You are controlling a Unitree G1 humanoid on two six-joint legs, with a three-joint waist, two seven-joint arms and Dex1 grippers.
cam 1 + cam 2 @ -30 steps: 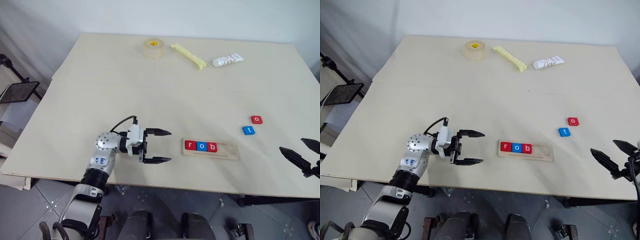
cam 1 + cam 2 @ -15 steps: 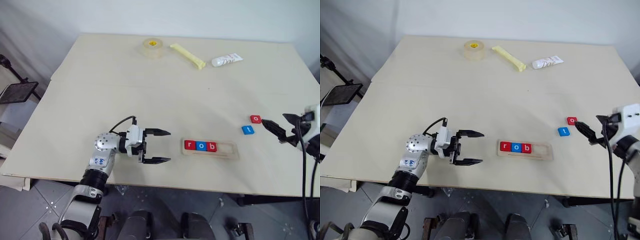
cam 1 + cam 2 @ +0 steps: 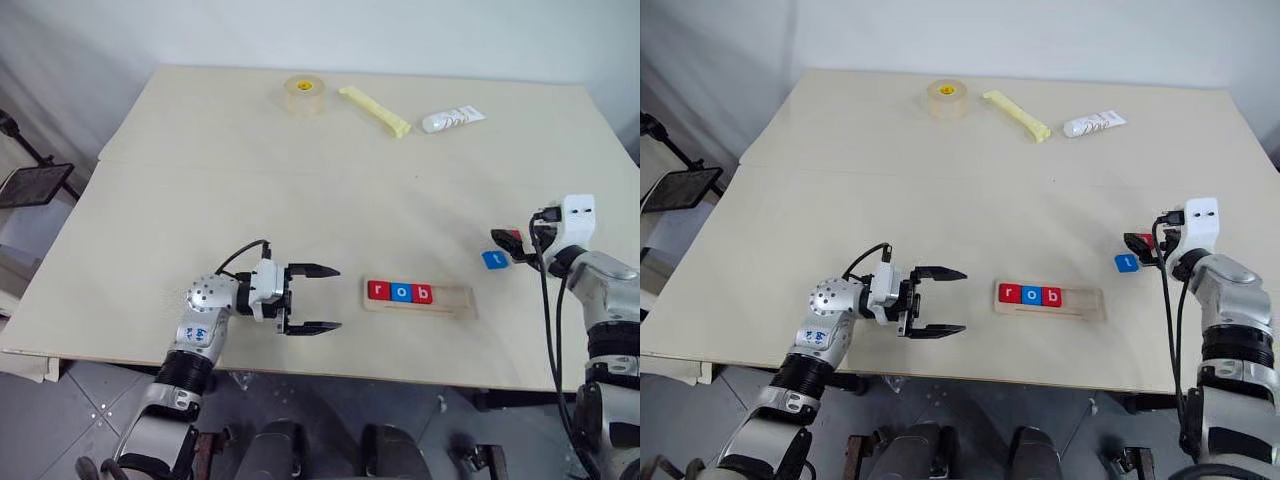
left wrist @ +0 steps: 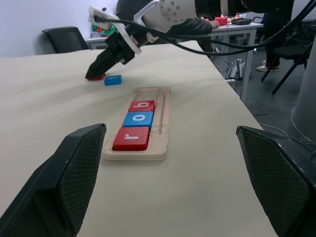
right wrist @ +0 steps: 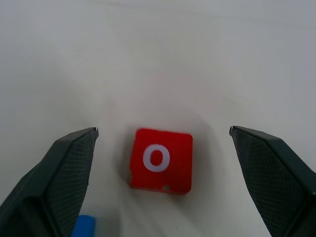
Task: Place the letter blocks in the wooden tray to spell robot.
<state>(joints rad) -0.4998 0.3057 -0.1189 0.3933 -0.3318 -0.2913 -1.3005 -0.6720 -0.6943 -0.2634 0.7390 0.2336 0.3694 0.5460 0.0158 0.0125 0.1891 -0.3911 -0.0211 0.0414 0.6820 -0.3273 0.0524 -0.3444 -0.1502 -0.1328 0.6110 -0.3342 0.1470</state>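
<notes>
- Right wrist view: the right gripper point(image 5: 160, 143) stands wide open and empty, one finger on each side of the red "o" block point(image 5: 160, 159), which lies flat on the table with clear gaps to both fingers. A corner of the blue block point(image 5: 86, 227) shows just beside it.
- Head views: the right gripper point(image 3: 1137, 245) sits over the red "o" block near the table's right edge; the blue "t" block point(image 3: 494, 259) lies just beside it, toward the front edge, flat and apart from the tray.
- The wooden tray point(image 3: 448, 301) lies parallel to the front edge of the table point(image 3: 300, 190), a little right of its middle. Its slot holds three blocks in a row, touching one another: red "r" point(image 3: 379, 290), blue "o" point(image 3: 401, 292) and red "b" point(image 3: 423, 294), packed at the tray's left end. The right part of the slot is bare wood.
- The left gripper point(image 3: 315, 298) hovers near the front edge, just left of the tray, pointing at the tray's left end, fingers spread apart and holding nothing.
- Near the far edge: a roll of tape point(image 3: 304, 94), a yellow stick point(image 3: 375, 110) and a white tube point(image 3: 452, 120), well apart from the tray.
</notes>
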